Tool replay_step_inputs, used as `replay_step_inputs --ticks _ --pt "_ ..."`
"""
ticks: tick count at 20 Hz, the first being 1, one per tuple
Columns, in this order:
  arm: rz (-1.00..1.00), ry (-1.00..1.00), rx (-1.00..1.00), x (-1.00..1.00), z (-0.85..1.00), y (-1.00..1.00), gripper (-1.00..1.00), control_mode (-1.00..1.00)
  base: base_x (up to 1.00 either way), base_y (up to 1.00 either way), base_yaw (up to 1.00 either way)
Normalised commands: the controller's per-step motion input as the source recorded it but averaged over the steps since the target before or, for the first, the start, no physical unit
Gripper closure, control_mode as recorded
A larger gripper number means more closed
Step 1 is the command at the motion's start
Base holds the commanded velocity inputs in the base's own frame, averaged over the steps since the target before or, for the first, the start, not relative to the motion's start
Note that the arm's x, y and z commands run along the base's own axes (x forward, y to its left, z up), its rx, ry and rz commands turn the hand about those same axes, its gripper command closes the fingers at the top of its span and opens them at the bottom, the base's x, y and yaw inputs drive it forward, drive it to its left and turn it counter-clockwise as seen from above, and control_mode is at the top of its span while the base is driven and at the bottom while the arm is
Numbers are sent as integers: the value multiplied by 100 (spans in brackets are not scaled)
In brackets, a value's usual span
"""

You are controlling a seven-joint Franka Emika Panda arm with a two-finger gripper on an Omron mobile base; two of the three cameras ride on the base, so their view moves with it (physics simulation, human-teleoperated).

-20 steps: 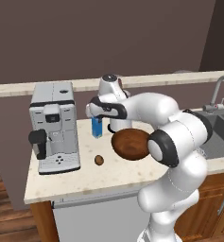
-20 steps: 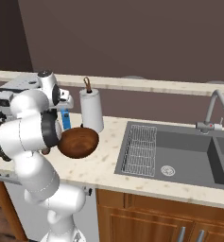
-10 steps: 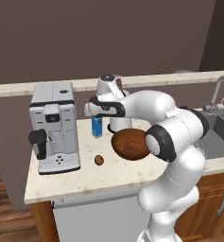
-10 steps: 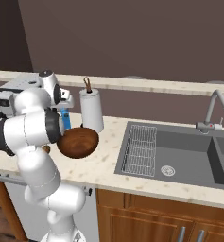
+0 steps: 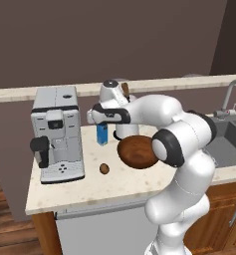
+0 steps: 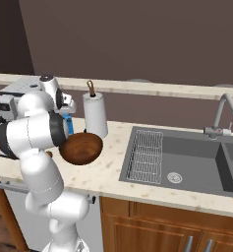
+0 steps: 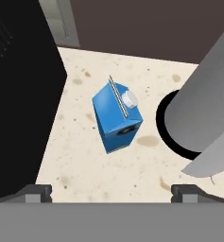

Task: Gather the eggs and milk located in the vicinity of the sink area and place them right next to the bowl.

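The blue milk carton (image 5: 102,134) stands upright on the counter between the coffee machine and the paper towel roll, just left of the wooden bowl (image 5: 138,152). My gripper (image 5: 100,122) hangs open right above it, jaws spread wide and empty. In the hand view the milk (image 7: 117,116) sits below and ahead of my gripper (image 7: 112,191), clear of both fingertips (image 7: 35,191). A dark brown egg (image 5: 104,169) lies on the counter in front of the carton, left of the bowl. From the right base view, the bowl (image 6: 81,147) is partly behind my arm and a sliver of the milk (image 6: 69,125) shows.
A grey coffee machine (image 5: 57,134) stands left of the carton. The white paper towel roll (image 6: 96,115) rises just behind the bowl. The sink (image 6: 187,157) with a wire rack and a curved faucet (image 6: 221,115) lies to the right along the counter.
My hand has sunk slightly above the milk carton and edged left. The carton, bowl and egg have stayed put.
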Motion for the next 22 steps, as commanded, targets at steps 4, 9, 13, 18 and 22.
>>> replay_step_inputs --ticks 4,9,13,18,22 --pt "0 0 0 9 -3 0 -100 -100 0 0 0" --pt "0 0 0 9 -1 0 -100 -100 0 0 0" --pt "0 0 0 11 -3 1 -100 -100 0 0 0" --pt "0 0 0 17 -8 2 -100 -100 0 0 0" --pt "-1 0 0 19 -16 5 -100 -100 0 0 0"
